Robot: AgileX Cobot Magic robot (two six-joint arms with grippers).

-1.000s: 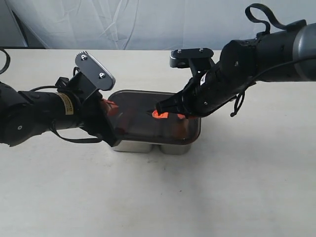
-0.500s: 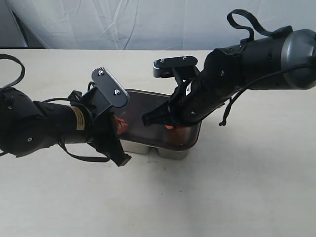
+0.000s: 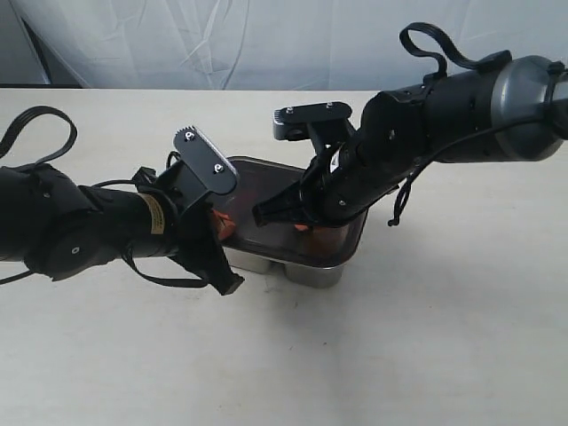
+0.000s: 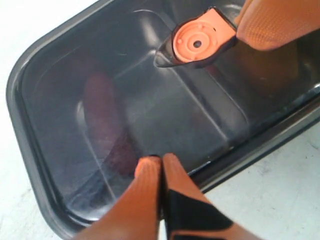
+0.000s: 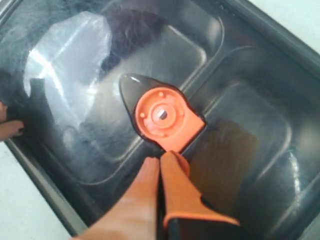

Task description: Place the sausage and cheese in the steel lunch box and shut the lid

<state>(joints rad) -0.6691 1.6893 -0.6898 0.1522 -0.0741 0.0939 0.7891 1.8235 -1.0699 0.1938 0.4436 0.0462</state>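
Note:
The dark smoky lid [image 3: 253,186] lies over the steel lunch box [image 3: 293,269], whose shiny wall shows below it. My left gripper [image 3: 220,225] is shut, its orange tips [image 4: 161,159] resting on the lid near one long edge. My right gripper [image 3: 300,224] is shut too, tips [image 5: 162,155] touching the lid right beside the orange valve [image 5: 162,115]. The valve [image 4: 197,42] also shows in the left wrist view, with a right fingertip [image 4: 280,22] next to it. A dim reddish sausage [image 4: 102,120] and a brownish cheese patch [image 5: 225,155] show through the lid.
The box stands mid-table on a pale tabletop [image 3: 399,355], with a white cloth backdrop [image 3: 266,44] behind. Both black arms crowd over the box from either side. A loose cable loop [image 3: 426,40] sticks up from the right arm.
Both arms have closed in over the lid: the left one shifted right, the right one left and down. The orange valve, plain in the exterior view a second ago, is now mostly covered.

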